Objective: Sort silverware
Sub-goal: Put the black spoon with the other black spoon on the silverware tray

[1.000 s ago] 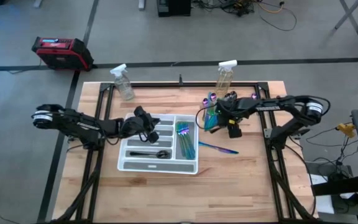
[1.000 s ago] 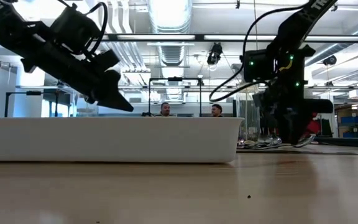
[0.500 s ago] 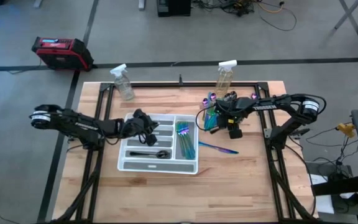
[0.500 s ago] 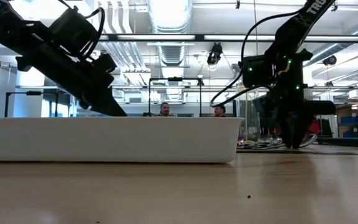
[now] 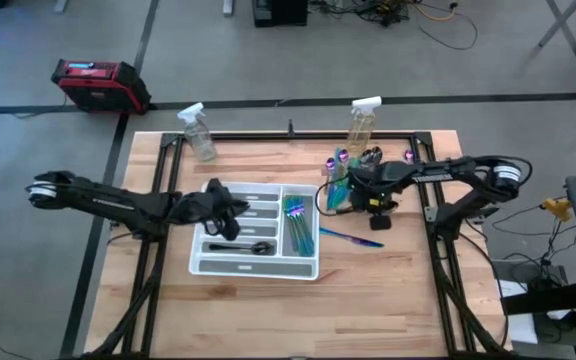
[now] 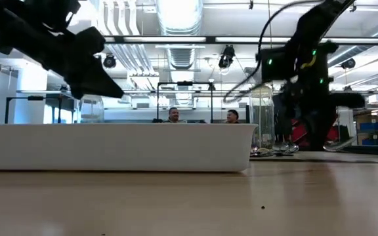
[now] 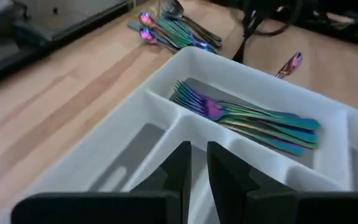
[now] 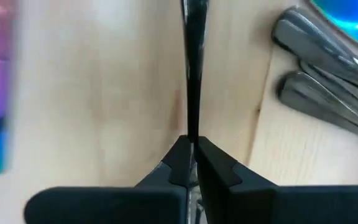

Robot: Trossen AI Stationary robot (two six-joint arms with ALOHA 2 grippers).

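Right hand [image 8: 190, 155] pinching a slim dark utensil [image 8: 193, 68] beside the loose silverware pile [image 5: 340, 165] on the desk [image 5: 388, 290], left hand [image 7: 196, 163] nearly closed, empty, over the white tray [image 5: 203, 265] holding iridescent forks [image 7: 247, 119].

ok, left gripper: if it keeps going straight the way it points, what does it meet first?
Probably the white plastic cutlery tray, most likely the divider wall ahead of the left gripper, with the iridescent forks in the compartment beyond it. Depth is unclear.

A cutlery tray [image 5: 200, 263] holding forks [image 5: 296, 222] sits mid-table, loose silverware [image 5: 340, 176] to its right, two spray bottles [image 5: 197, 132] behind.
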